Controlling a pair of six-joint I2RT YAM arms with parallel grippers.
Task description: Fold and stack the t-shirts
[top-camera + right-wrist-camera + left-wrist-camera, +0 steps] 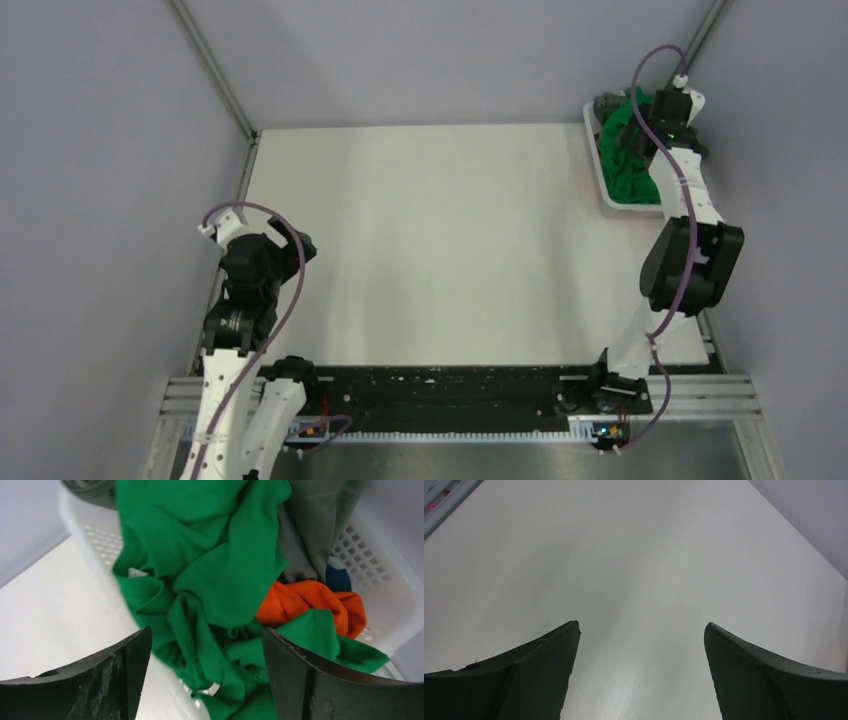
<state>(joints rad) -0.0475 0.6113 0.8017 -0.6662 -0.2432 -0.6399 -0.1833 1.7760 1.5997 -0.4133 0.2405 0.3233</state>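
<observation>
A crumpled bright green t-shirt [210, 575] fills the white slatted basket [385, 600] and stays inside its near rim. An orange t-shirt [310, 602] and a grey t-shirt [315, 525] lie under it. In the top view the green t-shirt [625, 160] sits in the basket [598, 170] at the table's far right corner. My right gripper [206, 632] is open just above the green cloth, holding nothing. My left gripper [642, 625] is open and empty over bare table at the left; it also shows in the top view [300, 240].
The white table [430, 240] spreads between the arms. Grey walls close in the back and both sides. A dark blue item [339, 577] lies deep in the basket. A black strip [430, 395] runs along the near edge.
</observation>
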